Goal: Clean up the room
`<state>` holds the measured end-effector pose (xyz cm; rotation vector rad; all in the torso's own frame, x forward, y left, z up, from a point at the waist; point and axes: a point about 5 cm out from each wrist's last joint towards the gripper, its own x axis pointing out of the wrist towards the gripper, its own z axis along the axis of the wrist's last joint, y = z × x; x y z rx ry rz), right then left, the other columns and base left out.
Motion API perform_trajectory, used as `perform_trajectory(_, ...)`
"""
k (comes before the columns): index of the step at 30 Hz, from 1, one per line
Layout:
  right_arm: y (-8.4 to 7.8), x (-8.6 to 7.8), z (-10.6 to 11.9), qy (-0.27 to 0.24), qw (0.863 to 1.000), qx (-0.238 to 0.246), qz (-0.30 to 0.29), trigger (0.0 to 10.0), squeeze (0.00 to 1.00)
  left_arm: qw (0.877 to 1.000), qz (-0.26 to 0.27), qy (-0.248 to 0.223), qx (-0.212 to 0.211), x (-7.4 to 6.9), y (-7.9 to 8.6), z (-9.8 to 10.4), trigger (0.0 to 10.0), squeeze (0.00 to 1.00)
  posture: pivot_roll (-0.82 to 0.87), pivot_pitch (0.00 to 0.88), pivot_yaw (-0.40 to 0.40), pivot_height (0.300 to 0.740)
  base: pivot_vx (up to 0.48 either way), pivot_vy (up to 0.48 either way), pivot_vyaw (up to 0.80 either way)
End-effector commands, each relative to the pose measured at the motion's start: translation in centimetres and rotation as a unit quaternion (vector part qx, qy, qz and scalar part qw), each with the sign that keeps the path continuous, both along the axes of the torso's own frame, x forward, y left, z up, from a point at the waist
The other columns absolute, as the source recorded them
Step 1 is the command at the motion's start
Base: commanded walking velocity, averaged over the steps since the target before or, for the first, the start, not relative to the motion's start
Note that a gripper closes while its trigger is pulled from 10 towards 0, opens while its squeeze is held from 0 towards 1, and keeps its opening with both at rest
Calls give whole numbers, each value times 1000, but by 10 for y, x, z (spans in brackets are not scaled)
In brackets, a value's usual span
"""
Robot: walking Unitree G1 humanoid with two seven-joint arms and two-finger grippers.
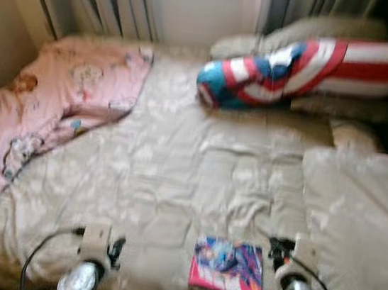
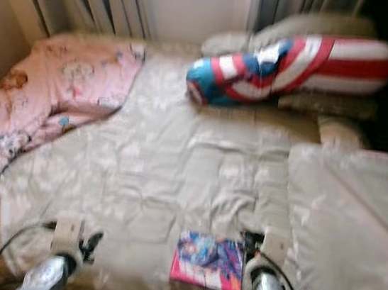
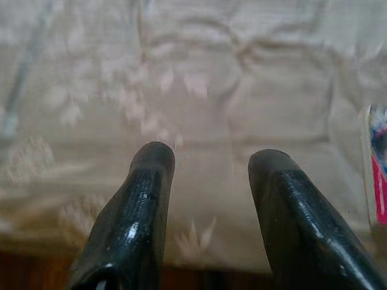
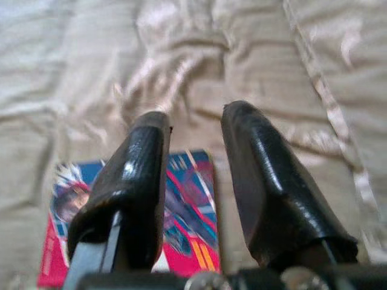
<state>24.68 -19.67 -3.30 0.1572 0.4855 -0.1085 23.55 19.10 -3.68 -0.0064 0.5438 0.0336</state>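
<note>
Right end effector [image 4: 193, 121] hovers with its fingers spread and empty just beside the right edge of the colourful book [image 1: 229, 267], which lies flat near the foot edge of the bed [image 1: 177, 164]; the left end effector [image 3: 208, 160], also spread, hangs over bare quilt well to the book's left. The step in hand looks like the reach for the book, so the next move likely calls for shifting leftward and lowering onto its edge. The book's near-square cover has no clear long axis, its sides roughly square with the bed's edge.
</note>
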Motion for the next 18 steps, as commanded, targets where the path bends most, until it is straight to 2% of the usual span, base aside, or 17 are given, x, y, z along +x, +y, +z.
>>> perform_trajectory(1,0,-17,-15,57,998,-4,1,10000,0,1000,2,28,11,-8,3,-9,10000,0,-13,0,9,740,0,0,0)
perform_trajectory(3,1,-28,-25,94,996,-8,7,10000,0,998,3,57,15,-16,5,-17,10000,0,-13,0,9,740,0,0,0)
perform_trajectory(4,1,-28,-25,94,996,-8,7,10000,0,998,3,57,15,-16,5,-17,10000,0,-13,0,9,740,0,0,0)
perform_trajectory(7,-2,-47,-38,145,989,-4,-14,10000,0,994,4,102,27,-30,9,-28,10000,0,-19,0,10,740,0,0,0)
perform_trajectory(12,-1,-59,-44,162,987,5,-24,10000,0,993,6,117,32,-36,12,-32,10000,0,-26,0,20,740,0,0,0)
perform_trajectory(18,-9,-83,-55,209,978,0,-30,10000,0,991,9,131,26,-41,8,-36,10000,0,-43,0,35,740,0,0,0)
